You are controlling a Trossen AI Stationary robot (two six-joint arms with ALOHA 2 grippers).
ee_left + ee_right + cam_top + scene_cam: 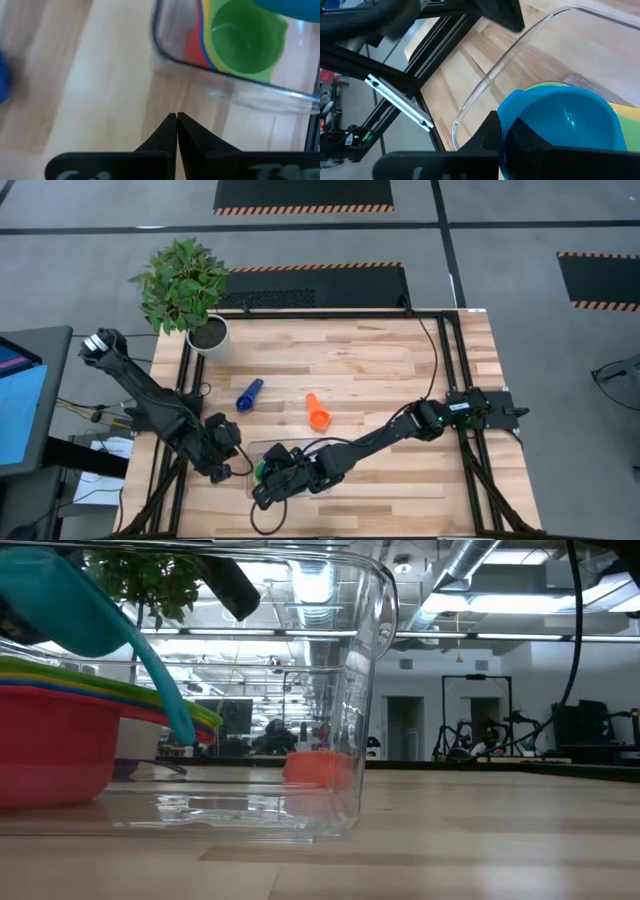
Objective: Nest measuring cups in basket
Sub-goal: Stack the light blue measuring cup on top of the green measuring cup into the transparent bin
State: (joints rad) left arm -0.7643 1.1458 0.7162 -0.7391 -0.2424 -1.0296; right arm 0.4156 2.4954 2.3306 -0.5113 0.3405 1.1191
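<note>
The clear basket (252, 452) sits near the table's near edge, between both grippers. Inside it, red, yellow and green cups (242, 42) are nested, the red one (50, 750) at the bottom. My right gripper (272, 480) hovers over the basket, shut on a light blue cup (565, 125) just above the stack. My left gripper (176, 119) is shut and empty over bare wood, just left of the basket. A blue cup (249, 394) and an orange cup (317, 412) sit flat on the table farther back. My right gripper pinches the light blue cup's wall at the rim (506, 125), one finger (532, 137) inside the bowl and one outside. The cup is lifted clear above the green cup and tilted, its handle (165, 680) slanting down into the basket.
A white pot with a green plant (205, 332) stands at the table's far left corner. Open wood stretches across the right half and the far side. The basket's tall clear wall (370, 690) rises beside the stack. Black frame rails (395, 95) run along the table's left edge.
</note>
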